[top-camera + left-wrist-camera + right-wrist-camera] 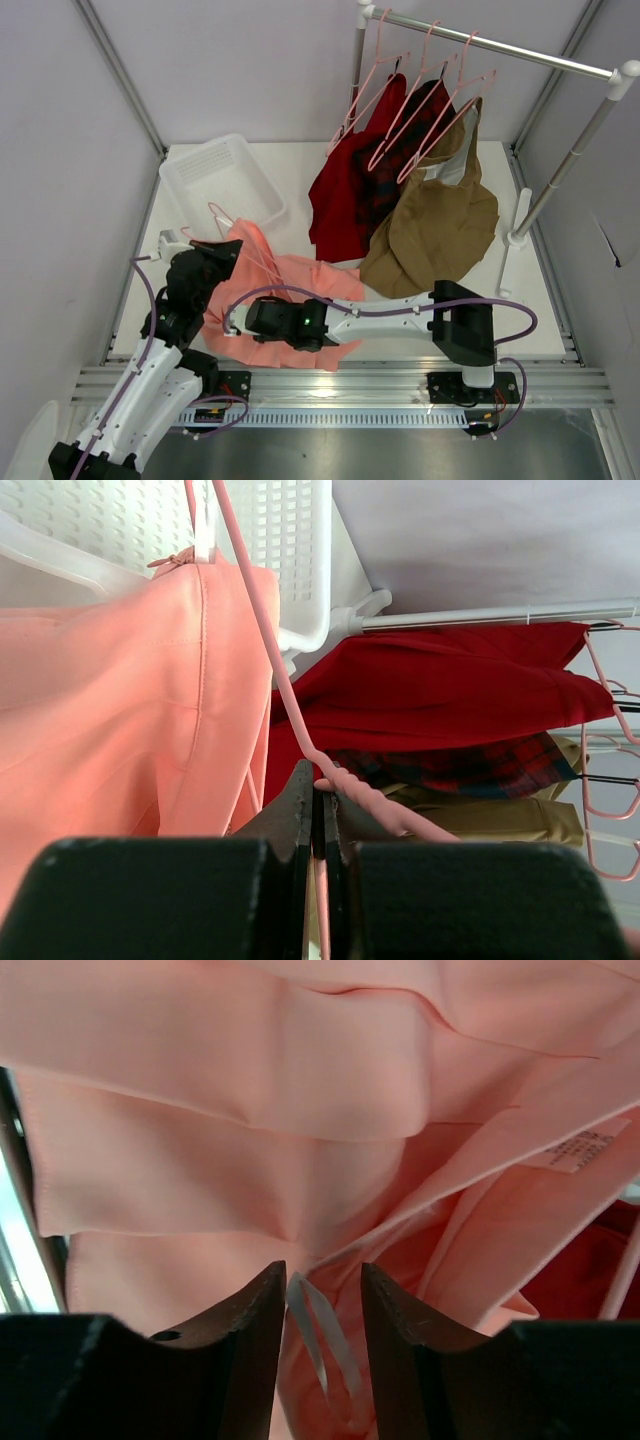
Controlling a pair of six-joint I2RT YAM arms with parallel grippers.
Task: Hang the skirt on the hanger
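The salmon-pink skirt lies crumpled on the table in front of the arms. The thin pale-pink hanger is held up at the skirt's left part. My left gripper is shut on the hanger's wire, with the skirt hanging just right of it. My right gripper reaches left over the skirt's near edge. In the right wrist view its jaws stand open against the skirt folds, with a white ribbon loop between them.
A white plastic basket stands at the back left. A silver rail at the back right carries a dark red garment, a tan-brown garment and a dark plaid garment, all on pink hangers. The rail's post stands at the right.
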